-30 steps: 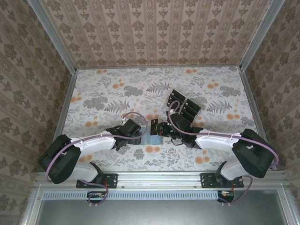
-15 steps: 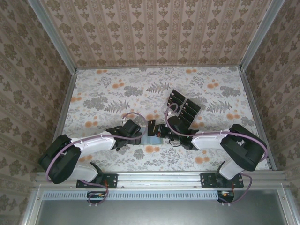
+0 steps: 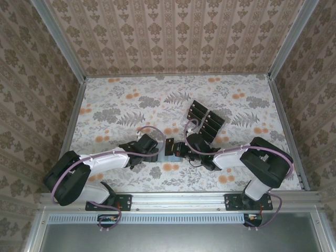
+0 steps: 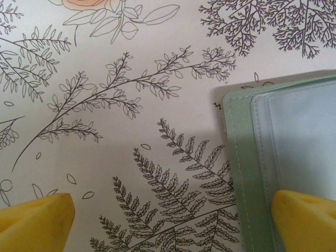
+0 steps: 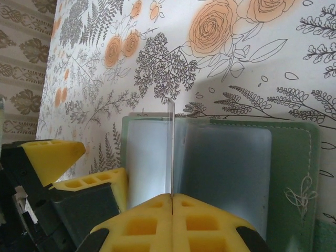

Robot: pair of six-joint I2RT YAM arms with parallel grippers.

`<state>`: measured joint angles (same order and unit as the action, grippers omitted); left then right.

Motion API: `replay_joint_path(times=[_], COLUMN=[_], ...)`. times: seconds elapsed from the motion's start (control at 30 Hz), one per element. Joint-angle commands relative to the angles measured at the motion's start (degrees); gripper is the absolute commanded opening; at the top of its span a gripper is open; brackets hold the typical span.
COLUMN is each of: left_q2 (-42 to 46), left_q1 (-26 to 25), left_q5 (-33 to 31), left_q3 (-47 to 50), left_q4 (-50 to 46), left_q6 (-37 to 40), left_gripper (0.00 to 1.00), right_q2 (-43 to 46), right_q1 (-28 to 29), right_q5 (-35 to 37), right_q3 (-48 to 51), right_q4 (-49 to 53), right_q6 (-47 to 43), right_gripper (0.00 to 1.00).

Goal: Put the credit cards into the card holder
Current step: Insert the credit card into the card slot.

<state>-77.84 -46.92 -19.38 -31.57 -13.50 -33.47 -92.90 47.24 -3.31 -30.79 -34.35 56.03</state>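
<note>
Pinching a credit card (image 5: 170, 152) upright, right pincer (image 5: 172, 198) hangs over card holder (image 5: 294, 157).

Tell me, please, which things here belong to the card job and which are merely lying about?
Job: card holder; credit card in right gripper; other credit cards.
Lying about: floral tablecloth; patterned walls.

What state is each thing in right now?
Sage-green folding wallet: open, lying flat.
Thin black card: gripped, on edge over the wallet.
Right claw: shut on the card.
Left claw: open, one finger on the wallet.
Other black cards: lying ungripped, beyond the wallet.
</note>
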Motion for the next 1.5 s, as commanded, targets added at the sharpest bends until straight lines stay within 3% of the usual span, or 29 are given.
replay_joint_path(times=[0.0,1.47], left_q2=[-0.9,-1.58], left_q1=[-0.28,-0.35], left_q5=[-0.53,-0.16], left_q3=[1.07,0.83], left_q4=[-1.66,-2.18], left_q6=[-1.07,-1.13], left_gripper=[0.99,0.98], right_q2=[-1.36,-6.72], right_q1=[0.61,0.69], right_q5=[-0.32,-6.51], right_q3=[0.99,5.16], right_q4=[-3.02,-12.19], right_q6=[1.15,5.93], right_gripper=[0.0,0.0])
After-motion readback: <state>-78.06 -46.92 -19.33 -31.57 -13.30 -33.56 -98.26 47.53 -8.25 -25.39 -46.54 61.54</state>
